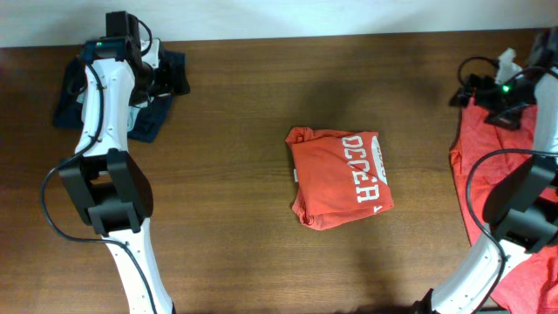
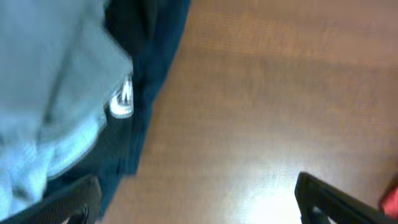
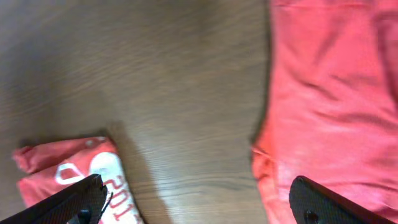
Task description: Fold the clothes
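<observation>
1. Navy cloth [image 1: 71, 98] lies crumpled far to the left of the folded T-shirt [image 1: 340, 179], at the back edge of the brown wooden table [image 1: 235, 131]. The left wrist view shows its dark fold [image 2: 146, 74] beside paler grey-blue fabric [image 2: 50, 99].
2. The left gripper [image 1: 174, 80] hovers at that cloth's inner edge, well to the left of the folded T-shirt. Its jaws stand wide apart, and in its own camera the gripper [image 2: 199, 208] has only bare wood between its two black fingers [image 2: 68, 200].
3. The folded T-shirt, orange-red with white block lettering on top, sits as a compact, roughly square bundle near the middle of the table, apart from both arms. Its corner [image 3: 65, 177] shows in the right wrist view.
4. The right gripper [image 1: 478, 92] hangs well to the right of the folded T-shirt and further back. Its jaws are spread wide, and the gripper [image 3: 199, 205] holds nothing.
5. An unfolded orange-red T-shirt heap [image 1: 486, 166] lies right of the folded T-shirt at the table's right edge, its rumpled cloth [image 3: 329, 93] partly under the right arm.
</observation>
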